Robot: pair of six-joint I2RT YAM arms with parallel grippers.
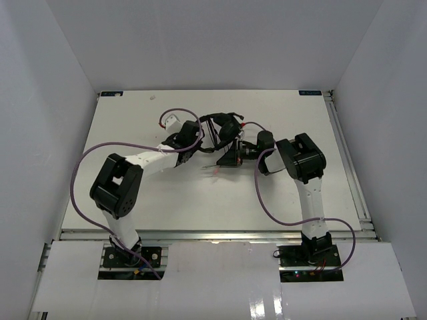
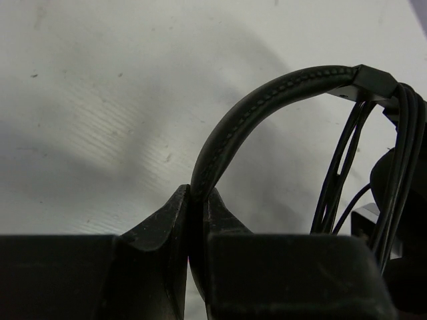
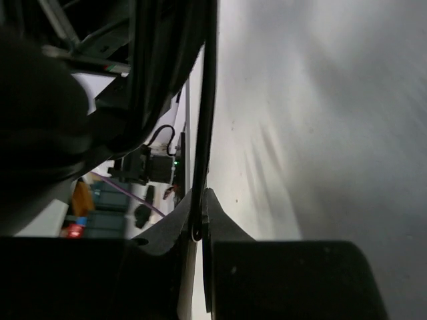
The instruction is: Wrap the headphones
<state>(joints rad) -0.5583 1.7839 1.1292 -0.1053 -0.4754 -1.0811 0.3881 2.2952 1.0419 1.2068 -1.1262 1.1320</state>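
The black headphones (image 1: pixel 228 128) sit at the table's middle back, held between both arms. My left gripper (image 1: pixel 198 138) comes in from the left. In the left wrist view it (image 2: pixel 198 200) is shut on the stitched headband (image 2: pixel 267 100), with several turns of thin black cable (image 2: pixel 402 160) hanging over the band's far end. My right gripper (image 1: pixel 235 156) reaches in from the right. Its wrist view shows it (image 3: pixel 200 200) shut on a taut stretch of the cable (image 3: pixel 207 113), and a dark earcup (image 3: pixel 40 120) fills the left. The cable's coloured plug end (image 1: pixel 214 171) swings in the air by my right gripper.
Thick purple robot cables (image 1: pixel 80 167) loop beside the left arm, and another (image 1: pixel 267 207) loops by the right arm. White walls enclose the table on three sides. A metal rail (image 1: pixel 347 160) runs along the right edge.
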